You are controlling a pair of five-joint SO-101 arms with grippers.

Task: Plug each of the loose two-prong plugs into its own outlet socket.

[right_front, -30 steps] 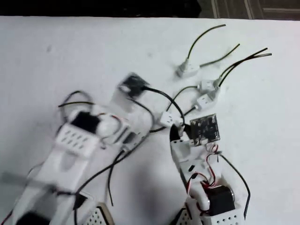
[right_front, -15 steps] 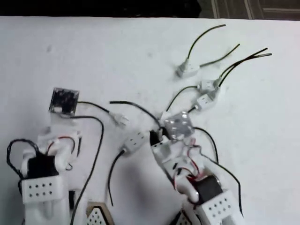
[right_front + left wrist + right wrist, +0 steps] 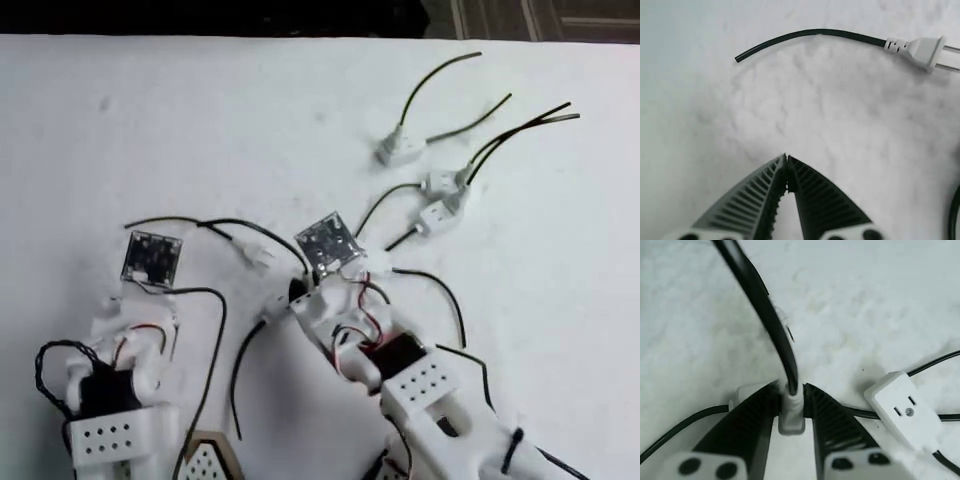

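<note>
A: Plug (image 3: 790, 421)?
B: Clamped in the right gripper (image 3: 791, 388), long axis in line with it, cord (image 3: 760, 305) leading away. Socket (image 3: 902, 407) just beside, slots showing.
A: Left gripper (image 3: 786, 160)?
B: Closed, empty. Second plug (image 3: 922, 50) flat ahead, apart.

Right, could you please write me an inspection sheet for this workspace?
Surface: white table under everything.
Job's things: loose plug lying flat; second plug in the right gripper; socket beside it; more white connectors farther off.
Clutter: nothing seen.
Grippers: left gripper shut, empty; right gripper shut on the second plug.
Cables: black cable on each piece, ends free.
Surroundings: dark strip beyond the table's far edge.
</note>
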